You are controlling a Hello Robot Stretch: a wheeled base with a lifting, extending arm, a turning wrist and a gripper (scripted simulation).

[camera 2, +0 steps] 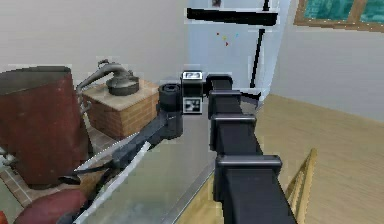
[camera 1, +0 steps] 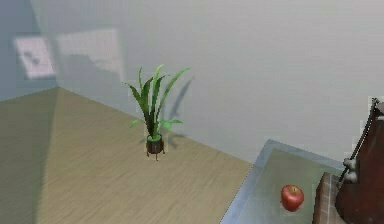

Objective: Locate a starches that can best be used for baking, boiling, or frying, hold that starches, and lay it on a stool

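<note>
**Claw at the glass table, grip unreadable**

The claw sits at the far end of the dark arm. Its thin fingers slant down and to the arm side view's left, in front of a glass table. Whether the fingers are spread or pressed together cannot be told. Nor can it be told whether they hold anything, because the tabletop and the things on it lie right behind them.

Just left of the claw stands a big reddish-brown drum. Beyond the claw, near its body, sits a brick-coloured box with a grey-green curved object on top. Farther out and to the claw's right rises a tall pale cabinet with black bars, and a window shows at the top corner. Right of the arm are a wooden floor and a thin yellow wooden frame.

In the forward view a red apple lies on the glass tabletop, beside a dark brown shape at the right edge. A potted plant stands on the floor by a grey wall.

Where the starch lies relative to the claw cannot be told.
</note>
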